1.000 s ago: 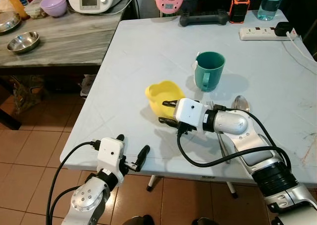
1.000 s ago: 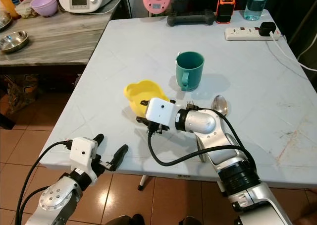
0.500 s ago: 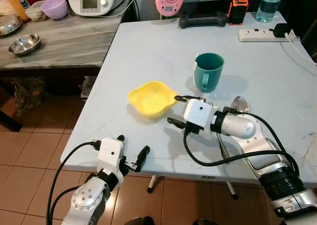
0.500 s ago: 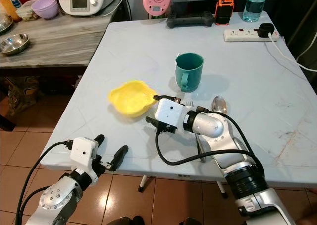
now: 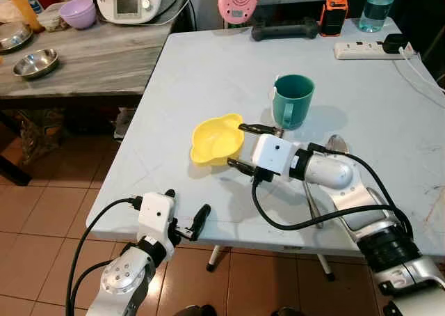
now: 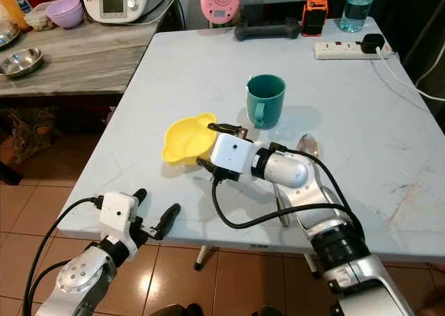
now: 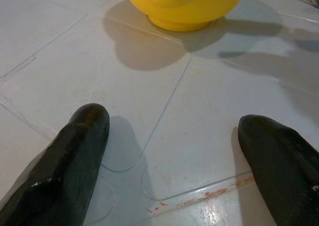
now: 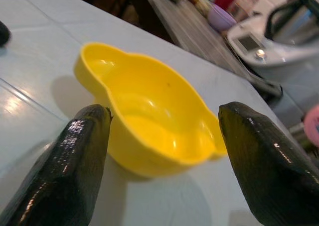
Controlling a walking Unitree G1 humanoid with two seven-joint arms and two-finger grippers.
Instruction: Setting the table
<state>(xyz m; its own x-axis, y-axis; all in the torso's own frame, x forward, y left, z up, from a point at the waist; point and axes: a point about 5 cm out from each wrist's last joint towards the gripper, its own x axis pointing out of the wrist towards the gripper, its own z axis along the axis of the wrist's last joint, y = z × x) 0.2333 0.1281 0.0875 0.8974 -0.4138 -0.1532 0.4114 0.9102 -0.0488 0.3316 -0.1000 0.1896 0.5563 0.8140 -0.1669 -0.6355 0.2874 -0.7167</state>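
While its two black fingers stand spread wide and hold nothing, the right gripper [image 5: 241,147] hovers low over the table [image 5: 208,58] just beside the yellow bowl [image 5: 216,139], one finger at the bowl's far rim and the other at its near side. Beyond the bowl stands the green mug [image 5: 293,99], and past the gripper's wrist a fork [image 5: 309,198] and spoon [image 5: 338,145] lie on the table. Nearer than the bowl, at the table's front edge, the left gripper [image 5: 186,218] rests with its fingers apart.
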